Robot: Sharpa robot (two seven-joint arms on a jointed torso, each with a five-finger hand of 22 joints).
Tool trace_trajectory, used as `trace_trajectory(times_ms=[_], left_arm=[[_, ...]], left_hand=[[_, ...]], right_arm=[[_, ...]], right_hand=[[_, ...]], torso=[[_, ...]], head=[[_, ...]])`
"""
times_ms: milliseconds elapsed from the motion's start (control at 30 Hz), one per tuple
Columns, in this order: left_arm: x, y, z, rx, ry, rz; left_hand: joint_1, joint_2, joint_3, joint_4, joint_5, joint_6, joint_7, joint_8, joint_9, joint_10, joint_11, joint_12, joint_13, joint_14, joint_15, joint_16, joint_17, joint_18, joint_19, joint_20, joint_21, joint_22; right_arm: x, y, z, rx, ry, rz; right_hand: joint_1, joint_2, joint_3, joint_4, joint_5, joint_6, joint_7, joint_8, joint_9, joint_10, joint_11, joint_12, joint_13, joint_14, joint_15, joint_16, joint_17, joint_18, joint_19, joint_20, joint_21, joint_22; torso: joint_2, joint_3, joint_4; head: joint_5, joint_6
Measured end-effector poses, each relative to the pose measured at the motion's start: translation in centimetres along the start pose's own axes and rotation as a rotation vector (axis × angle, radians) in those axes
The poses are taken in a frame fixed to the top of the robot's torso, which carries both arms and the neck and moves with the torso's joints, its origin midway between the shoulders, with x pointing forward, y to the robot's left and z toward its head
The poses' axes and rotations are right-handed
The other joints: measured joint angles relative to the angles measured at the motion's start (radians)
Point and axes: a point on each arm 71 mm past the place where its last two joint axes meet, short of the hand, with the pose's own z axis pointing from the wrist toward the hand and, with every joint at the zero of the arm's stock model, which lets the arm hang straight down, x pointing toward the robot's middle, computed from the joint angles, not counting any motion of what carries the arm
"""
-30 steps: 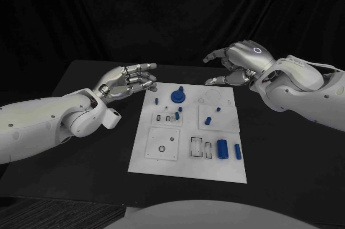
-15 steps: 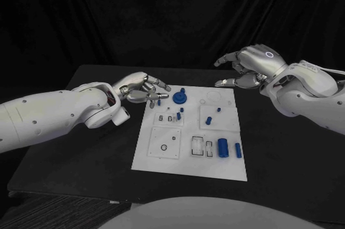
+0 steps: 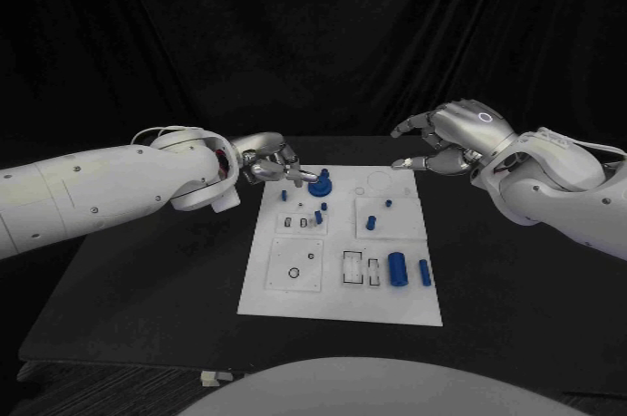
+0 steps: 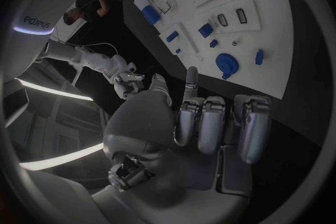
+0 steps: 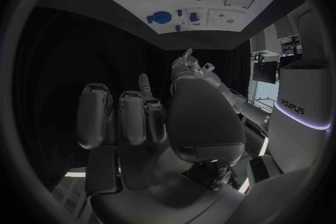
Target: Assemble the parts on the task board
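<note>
The white task board (image 3: 298, 298) lies in the middle of the black table. At its far left stands a round blue part with a knob (image 3: 322, 185), also in the left wrist view (image 4: 226, 62). My left hand (image 3: 272, 160) hovers just beside that part at the board's far-left corner, fingers loosely bent and apart, holding nothing. Small blue pegs (image 3: 318, 217) (image 3: 371, 223) stand mid-board. A thick blue cylinder (image 3: 397, 271) and a slim one (image 3: 423, 271) lie near the right edge. My right hand (image 3: 447, 140) hangs beyond the far-right corner, fingers spread, empty.
The board carries square white insets with slots (image 3: 355, 266) and a ring mark (image 3: 294, 273). Black table (image 3: 144, 280) stretches to both sides of the board, and a dark curtain closes the back.
My left hand has swung in from the table's left to the board's far-left corner, beside the round blue part. My right hand has come slightly closer to the far-right corner.
</note>
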Motion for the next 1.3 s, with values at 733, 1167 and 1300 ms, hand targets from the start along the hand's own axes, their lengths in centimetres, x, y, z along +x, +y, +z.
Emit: trace_trajectory(times_ms=[733,1167,1300], left_arm=[[1.0,-2.2,4.6,-0.292,0.290,0.262],[1.5,-2.7,5.7,-0.365,0.357,0.312],[1.6,-2.8,6.0,-0.372,0.362,0.319]], left_hand=[[0.010,0.025,0.023,-0.008,0.077,0.066,-0.065,0.078,0.202,-0.003,-0.057,0.000,0.000,0.002,-0.056,0.000,0.000,0.000,-0.002,-0.059,0.000,0.000],[-0.034,0.034,0.028,-0.008,0.046,0.079,-0.060,-0.012,0.213,-0.003,-0.057,0.000,0.000,0.005,-0.059,0.000,0.000,0.000,-0.002,-0.059,-0.008,0.000],[-0.039,0.039,0.028,-0.008,0.046,0.083,-0.057,-0.035,0.213,-0.003,-0.057,0.000,0.000,0.005,-0.059,0.000,0.000,0.000,-0.002,-0.059,-0.008,0.000]], right_arm=[[1.2,-0.2,0.0,0.031,0.069,0.010],[1.8,-0.3,-0.2,0.044,0.097,0.015],[1.8,-0.3,-0.3,0.047,0.102,0.015]], right_hand=[[-0.004,0.033,0.001,-0.001,0.039,0.014,0.000,0.005,-0.006,0.000,0.000,0.000,0.000,0.000,0.000,0.000,-0.003,0.000,0.000,0.000,0.000,0.001],[-0.004,0.040,0.001,-0.001,0.046,0.014,0.000,0.005,-0.009,0.000,0.000,0.000,0.000,0.000,0.000,0.000,-0.003,0.000,0.000,0.000,0.000,0.001],[-0.004,0.041,0.001,-0.001,0.046,0.014,0.000,0.005,-0.009,0.000,0.000,0.000,0.000,0.000,0.000,0.000,-0.003,0.000,0.000,0.000,0.000,0.001]], torso=[[-0.039,0.0103,-0.0407],[-0.018,0.0129,-0.0445],[-0.016,0.0130,-0.0454]], head=[[0.020,0.000],[0.047,0.000],[0.053,0.000]])
